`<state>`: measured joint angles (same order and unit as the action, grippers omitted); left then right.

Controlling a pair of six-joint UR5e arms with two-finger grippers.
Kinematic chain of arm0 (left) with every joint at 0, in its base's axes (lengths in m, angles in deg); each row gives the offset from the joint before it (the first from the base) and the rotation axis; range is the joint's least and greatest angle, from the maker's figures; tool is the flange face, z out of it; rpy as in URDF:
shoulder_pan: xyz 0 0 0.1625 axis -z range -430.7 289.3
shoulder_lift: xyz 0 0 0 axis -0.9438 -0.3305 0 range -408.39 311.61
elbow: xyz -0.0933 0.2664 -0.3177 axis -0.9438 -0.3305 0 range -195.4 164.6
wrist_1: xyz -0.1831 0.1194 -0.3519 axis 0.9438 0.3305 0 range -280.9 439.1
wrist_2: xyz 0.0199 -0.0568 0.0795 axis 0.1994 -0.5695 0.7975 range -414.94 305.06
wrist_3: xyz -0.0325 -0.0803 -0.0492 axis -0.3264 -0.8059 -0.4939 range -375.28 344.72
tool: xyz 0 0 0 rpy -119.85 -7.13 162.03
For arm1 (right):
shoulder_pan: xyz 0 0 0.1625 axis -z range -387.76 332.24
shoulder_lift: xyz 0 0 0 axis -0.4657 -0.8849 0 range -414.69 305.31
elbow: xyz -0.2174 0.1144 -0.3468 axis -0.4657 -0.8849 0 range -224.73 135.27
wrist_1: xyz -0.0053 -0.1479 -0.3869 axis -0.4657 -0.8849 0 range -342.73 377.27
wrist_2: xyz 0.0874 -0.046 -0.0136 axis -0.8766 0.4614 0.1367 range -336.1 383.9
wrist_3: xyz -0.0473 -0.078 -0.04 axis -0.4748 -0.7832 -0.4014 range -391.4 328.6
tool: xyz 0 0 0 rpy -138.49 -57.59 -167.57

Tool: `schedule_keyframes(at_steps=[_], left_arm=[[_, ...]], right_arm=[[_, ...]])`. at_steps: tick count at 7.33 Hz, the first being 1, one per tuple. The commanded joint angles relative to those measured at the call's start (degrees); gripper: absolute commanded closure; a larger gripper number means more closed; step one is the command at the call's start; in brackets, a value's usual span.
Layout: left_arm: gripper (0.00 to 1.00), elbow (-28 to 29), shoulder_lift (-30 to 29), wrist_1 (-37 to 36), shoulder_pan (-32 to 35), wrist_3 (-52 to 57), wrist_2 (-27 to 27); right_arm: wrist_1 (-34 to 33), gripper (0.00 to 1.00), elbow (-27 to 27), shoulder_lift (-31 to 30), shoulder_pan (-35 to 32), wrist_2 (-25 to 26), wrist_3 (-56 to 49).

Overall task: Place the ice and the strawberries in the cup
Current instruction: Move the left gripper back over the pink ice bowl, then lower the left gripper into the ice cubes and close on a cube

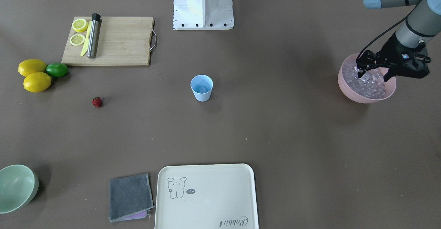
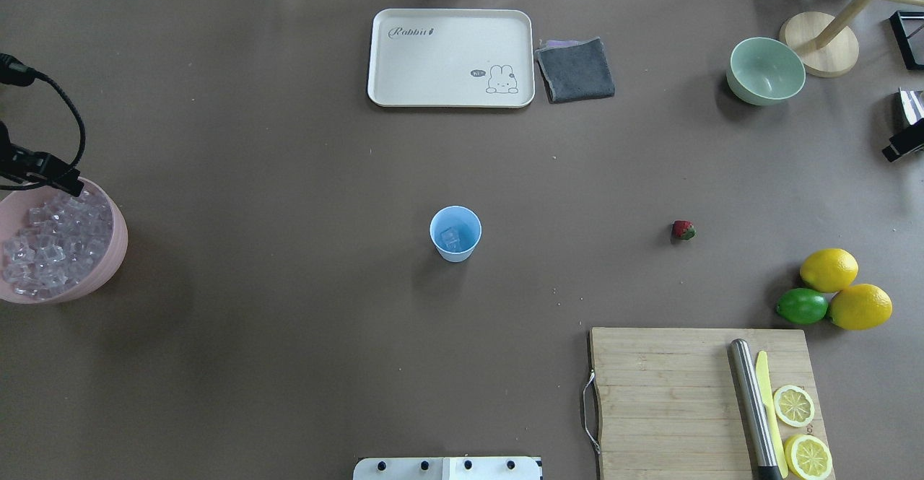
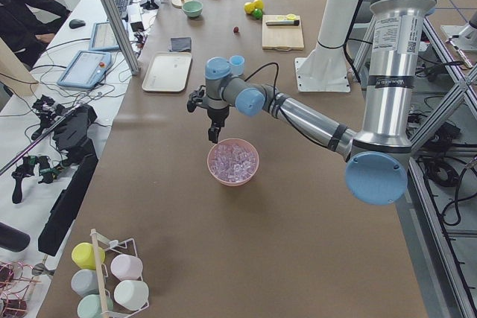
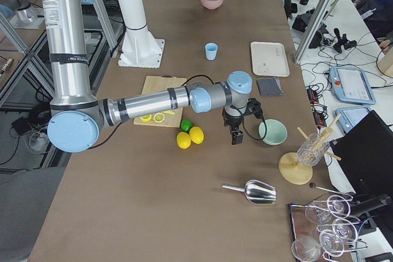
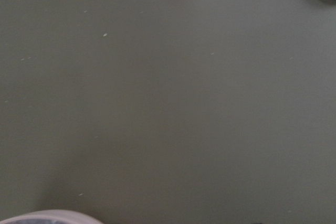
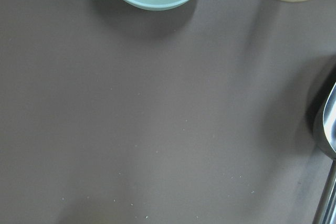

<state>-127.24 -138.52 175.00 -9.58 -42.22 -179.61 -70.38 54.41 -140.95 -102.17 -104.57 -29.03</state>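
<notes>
The light-blue cup stands upright mid-table with one ice cube inside. A pink bowl at the table's left end is full of ice. My left gripper hangs over the bowl's far side, just above the pile, and is open and empty. The strawberry lies alone on the table, near the lemons. My right gripper hovers over bare table between the lemons and the pale green bowl. I cannot tell whether it is open or shut.
A cutting board holds lemon halves, a steel rod and a yellow knife. Two lemons and a lime lie beside it. A pale green bowl, grey cloth, tray and metal scoop sit further off.
</notes>
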Motion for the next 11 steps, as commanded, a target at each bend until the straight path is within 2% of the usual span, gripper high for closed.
schedule_keyframes(at_steps=[1, 4, 8, 9, 11], left_arm=[[0.14, 1.2, 6.5, 5.2, 0.1, -0.2, 0.0], [0.14, 5.9, 7.7, 15.3, -3.8, -11.2, 0.0], [0.17, 6.2, 7.8, 15.8, -6.0, -13.1, 0.4], [0.22, 6.5, 7.8, 15.8, -6.0, -13.0, 0.5], [0.28, 7.8, 7.2, 15.8, -6.2, -12.9, 0.6]], right_arm=[[0.0, 0.0, -0.1, 0.3, 0.0, -0.2, 0.0], [0.2, 0.0, 0.0, 0.3, 0.0, -0.4, -0.3], [0.2, 0.0, 0.0, 0.3, 0.0, -0.4, -0.2], [0.2, 0.0, 0.0, 0.4, 0.0, -0.4, -0.2], [0.2, 0.0, -0.1, 0.4, 0.0, -0.4, -0.1]])
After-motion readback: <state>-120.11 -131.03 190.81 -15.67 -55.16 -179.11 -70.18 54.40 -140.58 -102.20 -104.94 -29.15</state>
